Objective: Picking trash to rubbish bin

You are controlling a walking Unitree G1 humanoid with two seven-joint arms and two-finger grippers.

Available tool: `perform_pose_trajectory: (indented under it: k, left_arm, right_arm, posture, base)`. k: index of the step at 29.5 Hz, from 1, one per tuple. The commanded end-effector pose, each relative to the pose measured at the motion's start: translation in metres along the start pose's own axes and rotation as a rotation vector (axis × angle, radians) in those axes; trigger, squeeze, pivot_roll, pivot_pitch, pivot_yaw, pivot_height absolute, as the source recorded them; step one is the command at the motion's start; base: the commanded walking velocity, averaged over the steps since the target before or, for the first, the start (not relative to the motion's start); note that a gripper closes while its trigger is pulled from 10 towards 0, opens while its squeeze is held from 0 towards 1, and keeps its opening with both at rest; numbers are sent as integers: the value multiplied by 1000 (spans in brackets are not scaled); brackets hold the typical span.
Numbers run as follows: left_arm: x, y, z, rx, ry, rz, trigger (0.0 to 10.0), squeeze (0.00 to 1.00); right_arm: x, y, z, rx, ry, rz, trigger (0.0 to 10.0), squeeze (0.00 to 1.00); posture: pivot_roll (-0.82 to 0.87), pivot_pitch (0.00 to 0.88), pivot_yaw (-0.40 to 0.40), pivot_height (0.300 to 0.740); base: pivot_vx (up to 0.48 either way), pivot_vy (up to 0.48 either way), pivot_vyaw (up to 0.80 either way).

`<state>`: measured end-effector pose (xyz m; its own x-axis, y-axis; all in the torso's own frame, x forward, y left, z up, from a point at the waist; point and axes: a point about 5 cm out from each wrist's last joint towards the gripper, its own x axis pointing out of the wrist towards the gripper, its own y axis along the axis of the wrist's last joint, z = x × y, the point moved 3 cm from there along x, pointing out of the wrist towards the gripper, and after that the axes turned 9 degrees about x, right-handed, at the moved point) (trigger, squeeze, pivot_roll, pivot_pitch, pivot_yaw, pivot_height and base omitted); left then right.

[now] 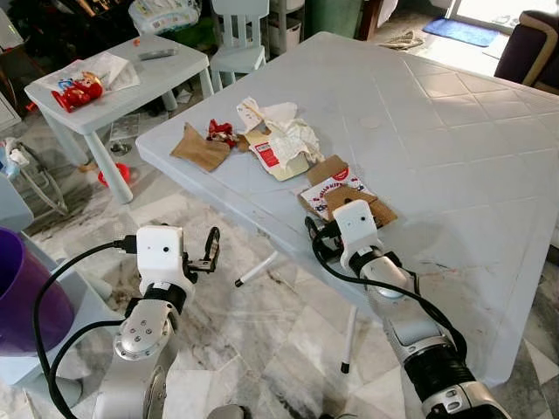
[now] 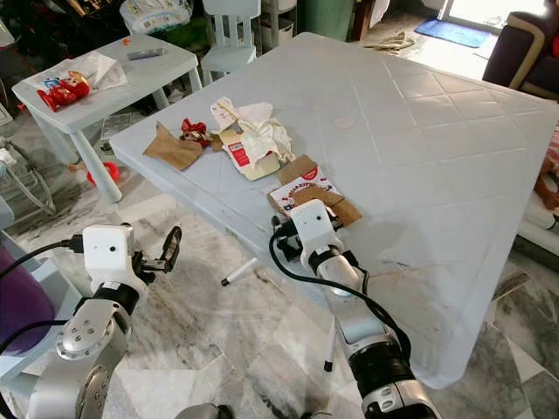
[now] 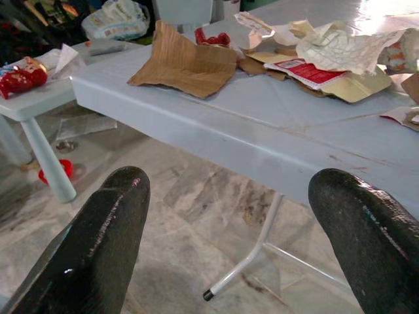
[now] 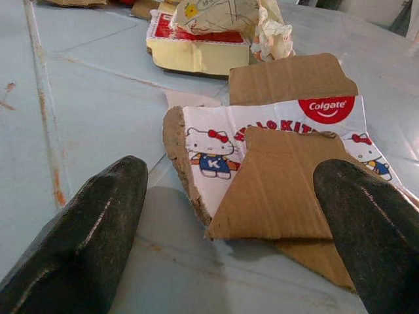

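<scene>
A torn white Colgate carton printed with Hello Kitty figures (image 4: 275,140) lies flat near the front edge of the large pale-blue plastic table (image 1: 454,148), with a loose brown cardboard flap (image 4: 288,190) resting on top of it. The right gripper (image 4: 242,229) sits low over the tabletop just in front of this carton, its two black fingers (image 4: 85,242) spread wide to either side and holding nothing.

Farther along the same table edge lies more trash: crumpled white paper (image 1: 293,135) over a flattened red-and-yellow box (image 1: 275,161), a small red wrapper (image 1: 220,131), and a ragged brown cardboard piece (image 1: 199,147) nearest the corner.

The left gripper (image 1: 210,253) hangs off the table, above the marbled tile floor (image 1: 262,332), facing the table's side; its fingers (image 3: 98,242) are also set wide apart and empty. A purple bin (image 1: 22,292) stands at the robot's left.

Beyond, a small white plastic table (image 1: 122,83) carries a red toy (image 1: 77,92) on white paper, with a white plastic chair (image 1: 238,30) behind it
</scene>
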<state>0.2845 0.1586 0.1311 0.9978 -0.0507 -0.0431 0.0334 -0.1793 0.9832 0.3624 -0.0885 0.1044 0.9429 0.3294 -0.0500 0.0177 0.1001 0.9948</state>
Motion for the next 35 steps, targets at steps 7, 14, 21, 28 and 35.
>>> perform_pose_trajectory:
  k: [7, 14, 21, 28, 35]
  left_arm:
    - [-1, 4, 1, -5, -10, 11, 10000, 0]
    - [0, 6, 2, -7, -11, 14, 10000, 0]
    - [0, 6, 2, -10, -6, 15, 10000, 0]
    - [1, 4, 15, -83, -96, -3, 10000, 0]
    - [-1, 0, 32, -130, -195, -45, 10000, 0]
  right_arm:
    - [4, -11, -4, 0, -9, -39, 10000, 0]
    - [9, -10, -8, 32, 2, -47, 0, 0]
    - [10, -11, -7, 62, 2, -53, 0, 0]
    - [9, -8, -4, 79, 4, -42, 0, 0]
    - [10, -7, -2, 79, -1, -39, 0, 0]
  posture:
    - [150, 152, 11, 740]
    - [151, 150, 10, 740]
    - [149, 150, 5, 740]
    - [142, 152, 3, 740]
    - [140, 150, 3, 740]
  base:
    - [0, 0, 0]
    - [0, 0, 0]
    - [0, 0, 0]
    - [0, 0, 0]
    - [0, 0, 0]
